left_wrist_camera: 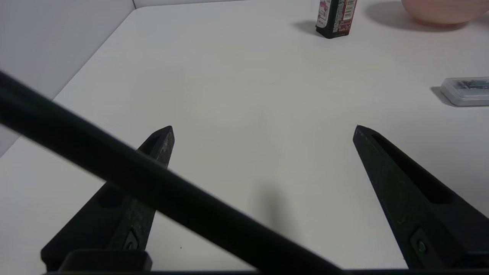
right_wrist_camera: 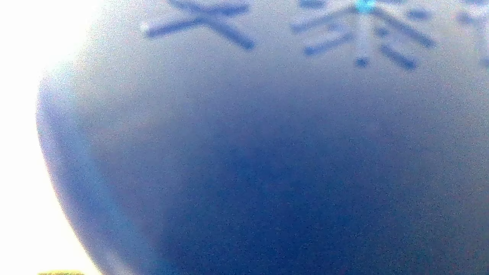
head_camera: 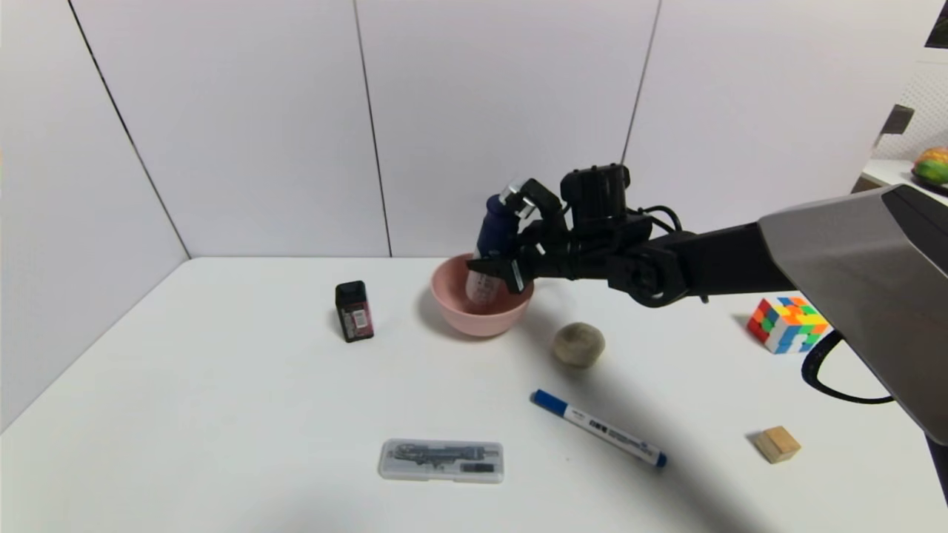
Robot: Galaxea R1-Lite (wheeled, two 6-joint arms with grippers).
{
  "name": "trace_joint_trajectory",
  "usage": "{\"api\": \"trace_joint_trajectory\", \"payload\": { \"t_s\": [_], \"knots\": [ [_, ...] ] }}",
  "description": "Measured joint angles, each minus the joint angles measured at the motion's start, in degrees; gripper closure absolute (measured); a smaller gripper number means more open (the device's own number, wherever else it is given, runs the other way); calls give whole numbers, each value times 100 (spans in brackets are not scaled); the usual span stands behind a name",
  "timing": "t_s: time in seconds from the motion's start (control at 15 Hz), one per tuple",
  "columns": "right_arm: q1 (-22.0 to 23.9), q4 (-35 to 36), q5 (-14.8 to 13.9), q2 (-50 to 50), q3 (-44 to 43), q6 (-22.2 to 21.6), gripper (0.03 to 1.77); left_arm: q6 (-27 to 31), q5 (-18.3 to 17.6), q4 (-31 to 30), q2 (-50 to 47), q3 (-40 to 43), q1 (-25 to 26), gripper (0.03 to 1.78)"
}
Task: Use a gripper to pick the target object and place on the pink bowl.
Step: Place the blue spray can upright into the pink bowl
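The job looks nearly finished: the bottle (head_camera: 483,289) has been picked up and brought to the pink bowl (head_camera: 480,324), and its white lower end is down inside the rim. It leans a little, with the dark blue top tipped toward the right arm. Whether its base is resting on the bottom of the bowl or is just above it, I cannot tell. What seems left is to settle the bottle, finish letting go, and draw the arm away without dragging the bottle or the bowl along. As the bottle is tall and stands well above the rim, it could lean over or tip the bowl once the grip is gone, so a slow release would be wise.

The right hand (head_camera: 499,260) is over the bowl, around the dark upper part of the bottle, its fingers now opening. The release is under way. The left hand (left_wrist_camera: 264,128) is idle over the bench (left_wrist_camera: 263,88), its fingers wide apart with nothing between them
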State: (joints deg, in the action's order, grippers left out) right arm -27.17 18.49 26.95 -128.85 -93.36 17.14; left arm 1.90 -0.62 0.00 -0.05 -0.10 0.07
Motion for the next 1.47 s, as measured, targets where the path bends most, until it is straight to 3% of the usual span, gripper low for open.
{"api": "trace_joint_trajectory", "payload": {
  "t_s": [0.07, 0.47, 0.8, 1.13, 1.47],
  "knots": [
    [11, -4, 44, -6, 13, 33, 99, 0, 0, 0, 0, 0, 0, 12],
    [28, -26, 24, 96, 13, 46, 52, -1, 0, 0, 0, 0, 0, 12],
    [46, -144, 30, 493, 77, 38, 32, 0, 5, 0, 0, 0, 0, 12],
    [308, -284, 61, 1727, 649, -24, 21, 2, 2, 0, 0, 0, 0, 12],
    [744, -428, 33, 3732, 2208, -483, 15, 2, 2, 0, 0, 0, 0, 12]
  ]
}}
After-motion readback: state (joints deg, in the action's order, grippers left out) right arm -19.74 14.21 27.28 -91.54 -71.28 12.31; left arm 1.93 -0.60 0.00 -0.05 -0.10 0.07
